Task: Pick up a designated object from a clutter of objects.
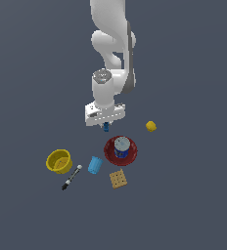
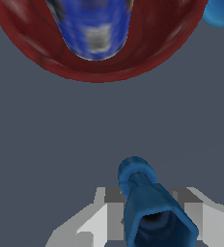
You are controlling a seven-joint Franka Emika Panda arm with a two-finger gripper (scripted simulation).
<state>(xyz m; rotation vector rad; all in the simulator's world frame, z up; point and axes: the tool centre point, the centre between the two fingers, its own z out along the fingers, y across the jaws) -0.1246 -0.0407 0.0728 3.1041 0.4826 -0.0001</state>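
Observation:
The designated object, a tiny dark blue piece with a wider end, sits between my gripper's fingertips just below the hand. In the wrist view the piece fills the gap between the grey fingers, its narrow round end pointing away from the hand. My gripper is shut on it, beyond the red plate in the exterior view. I cannot tell whether the piece touches the floor.
A blue-labelled can stands on the red plate; both show in the wrist view, can and plate. Nearby lie a light blue cup, yellow bowl, tan cracker, black-and-white marker and small yellow lump.

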